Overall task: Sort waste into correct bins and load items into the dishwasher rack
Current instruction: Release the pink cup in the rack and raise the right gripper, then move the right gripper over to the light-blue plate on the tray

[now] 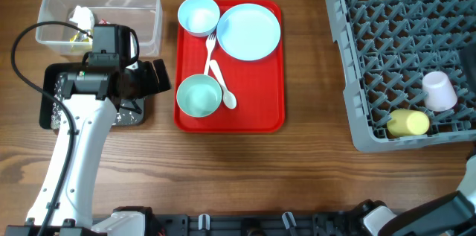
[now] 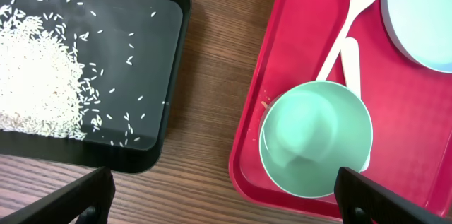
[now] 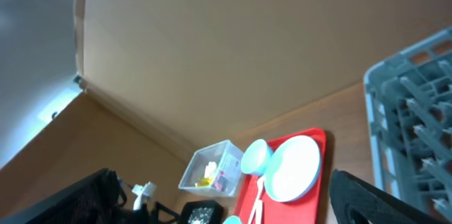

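Left gripper is hovering open, empty, between black tray holding rice and red tray carrying bowls, plate, fork, spoon.

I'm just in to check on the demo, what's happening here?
The left gripper hangs open and empty between the black tray, which holds rice, and the red tray. The clear tub holds tissue and wrappers. Two bowls, the plate, fork and spoon wait on the red tray; only the pink cup and yellow cup are in the rack.
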Controlling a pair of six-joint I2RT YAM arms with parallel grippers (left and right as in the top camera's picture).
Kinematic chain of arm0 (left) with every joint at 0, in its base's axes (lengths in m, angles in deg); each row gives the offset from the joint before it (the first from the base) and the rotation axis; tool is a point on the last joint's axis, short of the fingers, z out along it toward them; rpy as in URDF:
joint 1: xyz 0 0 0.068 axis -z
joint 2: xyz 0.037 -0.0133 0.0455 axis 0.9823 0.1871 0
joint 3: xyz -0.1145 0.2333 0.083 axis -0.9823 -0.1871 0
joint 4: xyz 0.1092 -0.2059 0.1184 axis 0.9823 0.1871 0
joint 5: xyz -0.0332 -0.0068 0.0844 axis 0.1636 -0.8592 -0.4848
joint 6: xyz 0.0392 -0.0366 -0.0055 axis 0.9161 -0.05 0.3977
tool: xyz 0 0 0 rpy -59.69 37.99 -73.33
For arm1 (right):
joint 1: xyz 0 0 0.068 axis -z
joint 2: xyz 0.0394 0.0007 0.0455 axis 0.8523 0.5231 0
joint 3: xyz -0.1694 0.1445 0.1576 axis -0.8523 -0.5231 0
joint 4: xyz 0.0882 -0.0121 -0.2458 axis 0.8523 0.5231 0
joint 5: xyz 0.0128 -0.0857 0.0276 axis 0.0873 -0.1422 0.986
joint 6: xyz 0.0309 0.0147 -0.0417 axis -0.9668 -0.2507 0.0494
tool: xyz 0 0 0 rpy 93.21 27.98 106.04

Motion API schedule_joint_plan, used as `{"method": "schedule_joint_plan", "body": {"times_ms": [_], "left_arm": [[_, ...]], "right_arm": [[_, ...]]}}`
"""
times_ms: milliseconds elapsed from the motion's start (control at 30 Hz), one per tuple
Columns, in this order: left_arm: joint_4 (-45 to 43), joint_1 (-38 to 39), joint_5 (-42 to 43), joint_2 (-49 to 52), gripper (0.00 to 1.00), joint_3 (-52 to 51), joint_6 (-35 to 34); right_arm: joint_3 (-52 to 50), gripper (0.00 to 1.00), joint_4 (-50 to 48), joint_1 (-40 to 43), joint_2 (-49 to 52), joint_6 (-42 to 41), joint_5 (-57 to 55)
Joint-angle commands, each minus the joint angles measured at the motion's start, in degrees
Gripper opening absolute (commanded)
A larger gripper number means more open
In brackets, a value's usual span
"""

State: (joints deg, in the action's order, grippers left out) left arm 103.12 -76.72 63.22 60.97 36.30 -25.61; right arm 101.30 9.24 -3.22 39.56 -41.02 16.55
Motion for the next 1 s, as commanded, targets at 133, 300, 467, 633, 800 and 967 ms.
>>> {"method": "schedule_joint_plan", "body": {"times_ms": [133, 300, 467, 633, 800, 967], "left_arm": [[-0.17, -0.26, -0.13, 0.46, 1.00, 0.48, -0.13], [0.04, -0.20, 0.11, 0.46, 1.00, 0.48, -0.13], [-0.15, -0.22, 0.26, 0.46, 1.00, 0.48, -0.13], [-0.31, -0.15, 0.26, 0.46, 1.00, 0.48, -0.13], [-0.31, -0.17, 0.26, 0.46, 1.00, 0.48, -0.11], [-0.31, -0.15, 0.28, 0.46, 1.00, 0.48, -0.13]], "right_arm": [[0.13, 1.00, 10.32, -0.11, 1.20, -12.09, -5.20], [0.13, 1.00, 27.98, -0.11, 1.73, -5.16, -9.88], [0.13, 0.99, 49.62, -0.22, 4.55, 12.57, -14.69], [0.13, 1.00, 72.13, -0.28, 5.11, 34.07, -26.32], [0.13, 0.99, 82.51, -0.33, 3.65, 51.12, -36.63], [1.95, 1.00, 89.29, -0.33, -3.76, 65.55, -46.88]]}}
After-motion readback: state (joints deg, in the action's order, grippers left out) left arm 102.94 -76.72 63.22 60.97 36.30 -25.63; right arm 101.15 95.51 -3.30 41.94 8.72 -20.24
